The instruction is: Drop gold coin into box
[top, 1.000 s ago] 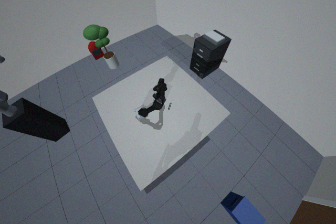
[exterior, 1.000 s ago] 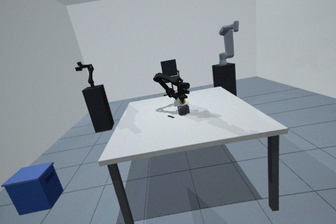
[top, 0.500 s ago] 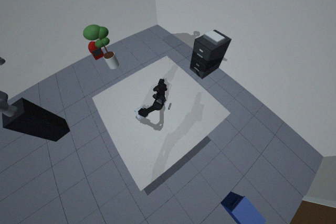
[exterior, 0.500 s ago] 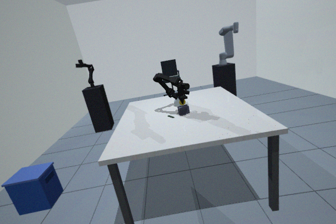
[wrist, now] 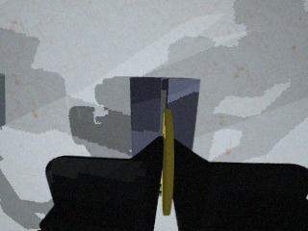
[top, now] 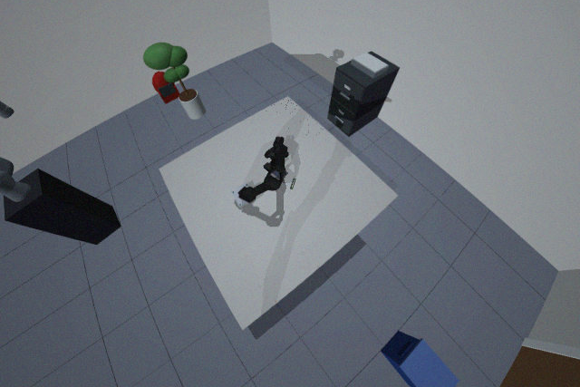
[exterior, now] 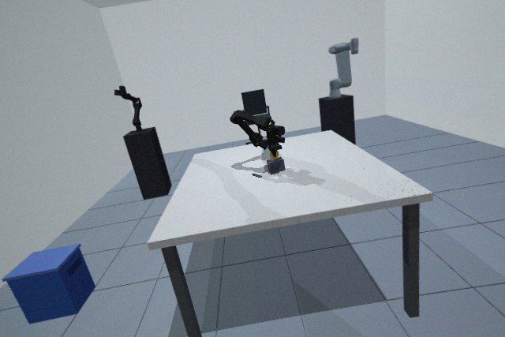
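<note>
Plain pale walls, grey tiled floor [exterior: 428, 154]. White table [exterior: 326, 198] on dark legs in the middle. Blue box [exterior: 49, 282] lower right, potted plant [top: 175, 75] upper left, dark filing cabinet [top: 361, 92] upper right.

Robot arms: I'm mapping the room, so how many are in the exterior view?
3: the black arm on the table, a black one on the left pedestal, a grey one on the right pedestal.

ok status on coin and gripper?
Gripper shut on coin. Coin edge-on above grey box, near slot. Holder vacated. Nothing blocking.
</note>
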You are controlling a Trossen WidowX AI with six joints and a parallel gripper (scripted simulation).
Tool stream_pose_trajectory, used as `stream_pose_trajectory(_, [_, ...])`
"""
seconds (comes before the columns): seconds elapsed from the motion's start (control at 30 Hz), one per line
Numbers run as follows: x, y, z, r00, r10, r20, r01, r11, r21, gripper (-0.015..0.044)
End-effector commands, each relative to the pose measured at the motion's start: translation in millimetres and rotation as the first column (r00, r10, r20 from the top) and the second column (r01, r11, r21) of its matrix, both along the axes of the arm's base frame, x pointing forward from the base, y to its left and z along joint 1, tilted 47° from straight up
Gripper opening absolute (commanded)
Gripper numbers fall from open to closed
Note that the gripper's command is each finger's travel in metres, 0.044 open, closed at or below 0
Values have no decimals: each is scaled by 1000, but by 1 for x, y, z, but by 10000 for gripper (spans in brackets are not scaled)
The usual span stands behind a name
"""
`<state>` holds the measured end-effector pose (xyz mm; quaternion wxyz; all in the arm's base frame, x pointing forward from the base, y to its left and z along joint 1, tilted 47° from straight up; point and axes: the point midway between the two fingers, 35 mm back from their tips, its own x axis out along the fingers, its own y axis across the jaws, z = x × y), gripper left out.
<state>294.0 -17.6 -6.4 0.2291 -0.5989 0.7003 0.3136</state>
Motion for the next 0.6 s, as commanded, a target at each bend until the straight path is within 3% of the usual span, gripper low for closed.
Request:
stream_pose_trajectory(0.0, [-1, -2, -2, 1000, 4, -5, -4, 1000, -4, 0])
stream_pose_trajectory(0.57, [-2, -6, -5, 1000, 3, -5, -3, 1000, -5, 0])
